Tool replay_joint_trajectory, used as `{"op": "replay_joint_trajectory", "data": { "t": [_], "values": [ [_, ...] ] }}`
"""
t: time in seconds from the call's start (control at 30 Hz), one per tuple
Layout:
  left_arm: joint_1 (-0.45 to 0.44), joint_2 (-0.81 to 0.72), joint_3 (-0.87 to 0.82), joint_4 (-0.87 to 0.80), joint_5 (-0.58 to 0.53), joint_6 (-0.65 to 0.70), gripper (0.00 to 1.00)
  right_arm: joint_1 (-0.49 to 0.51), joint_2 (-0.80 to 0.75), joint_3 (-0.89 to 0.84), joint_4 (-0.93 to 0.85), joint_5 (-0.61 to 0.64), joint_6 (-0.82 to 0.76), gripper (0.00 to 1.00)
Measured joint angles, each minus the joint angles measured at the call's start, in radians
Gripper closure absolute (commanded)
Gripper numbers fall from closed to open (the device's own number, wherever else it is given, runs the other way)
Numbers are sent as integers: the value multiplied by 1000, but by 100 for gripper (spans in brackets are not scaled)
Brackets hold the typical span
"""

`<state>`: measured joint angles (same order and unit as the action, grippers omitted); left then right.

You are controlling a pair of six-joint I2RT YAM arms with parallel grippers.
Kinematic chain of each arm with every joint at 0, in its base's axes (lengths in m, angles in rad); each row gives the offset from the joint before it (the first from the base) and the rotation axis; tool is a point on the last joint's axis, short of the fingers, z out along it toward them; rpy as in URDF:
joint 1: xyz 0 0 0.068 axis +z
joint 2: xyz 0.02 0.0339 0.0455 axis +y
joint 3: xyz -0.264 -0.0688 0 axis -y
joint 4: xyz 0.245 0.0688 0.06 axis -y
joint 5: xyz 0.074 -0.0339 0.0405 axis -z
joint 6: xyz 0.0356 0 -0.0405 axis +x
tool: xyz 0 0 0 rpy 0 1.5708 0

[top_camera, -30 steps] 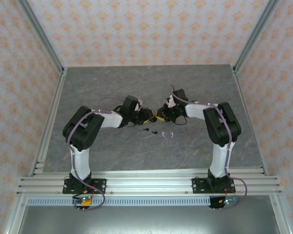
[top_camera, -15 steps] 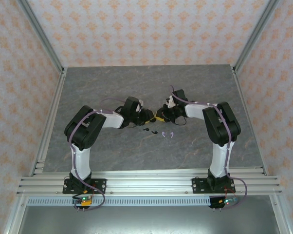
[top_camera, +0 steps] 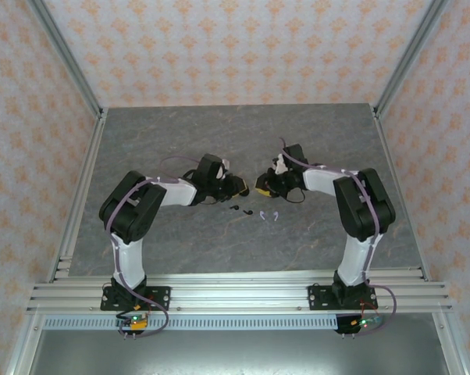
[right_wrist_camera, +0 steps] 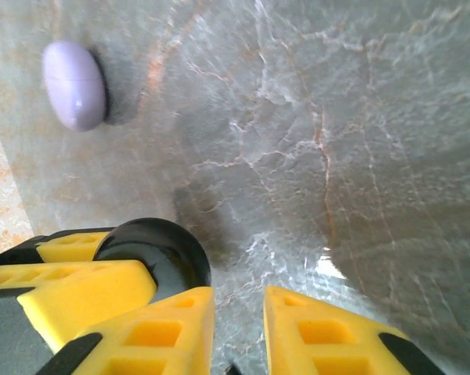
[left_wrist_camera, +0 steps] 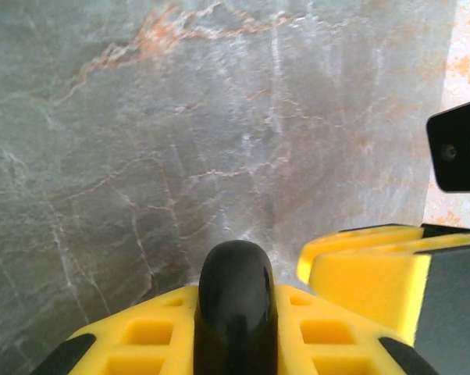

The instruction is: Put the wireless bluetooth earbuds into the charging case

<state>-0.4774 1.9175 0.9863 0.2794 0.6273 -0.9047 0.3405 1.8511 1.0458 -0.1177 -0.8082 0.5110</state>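
Top external view: four tiny stemmed earbuds are lying loose on the desk (top_camera: 180,141), the black pair (top_camera: 235,208) side by side and the pale lavender-white pair (top_camera: 275,216) just to their right, all of them out of any case and just in front of the two claws. Both pairs are sitting apart from each other and from the arms.

Just behind them, the left claw (top_camera: 241,186) and the right claw (top_camera: 262,186) are facing each other tip to tip near the middle of the desk. Seen from the left wrist, the left claw (left_wrist_camera: 236,297) is pinching a glossy black charging case (left_wrist_camera: 236,281), rounded and smooth, between its yellow ribbed fingers (left_wrist_camera: 153,332). Seen from the right wrist, the right claw (right_wrist_camera: 239,312) is standing slightly spread, with bare desk showing in the gap, and the black case (right_wrist_camera: 153,250) is sitting just to one side of it.

A lavender charging case (right_wrist_camera: 75,84), egg-shaped, closed and glossy, is resting on the desk well apart from that claw, away from the walls.

Grey stone-patterned veneer with pale and rust veins is covering the desk. Peach wallpaper (top_camera: 235,47) with a repeating floral motif is lining the three walls, and aluminium rails (top_camera: 235,293) are running along the near edge, carrying both arm bases.
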Motion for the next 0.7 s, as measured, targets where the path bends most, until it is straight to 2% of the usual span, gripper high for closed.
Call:
{"op": "replay_joint_trajectory", "data": {
  "t": [0.17, 0.43, 0.57, 0.7],
  "values": [
    [42, -95, 0, -23, 53, 91, 79, -37, -121, -18, -16, -11, -90, 67],
    [103, -266, 3, -79, 198, 273, 79, -60, -354, -27, -72, -123, -280, 56],
    [100, -352, 13, -111, 271, 358, 79, -60, -433, -25, -83, -204, -332, 55],
    [100, -416, 17, -111, 335, 410, 79, -51, -444, -15, -98, -277, -364, 54]
  ]
}}
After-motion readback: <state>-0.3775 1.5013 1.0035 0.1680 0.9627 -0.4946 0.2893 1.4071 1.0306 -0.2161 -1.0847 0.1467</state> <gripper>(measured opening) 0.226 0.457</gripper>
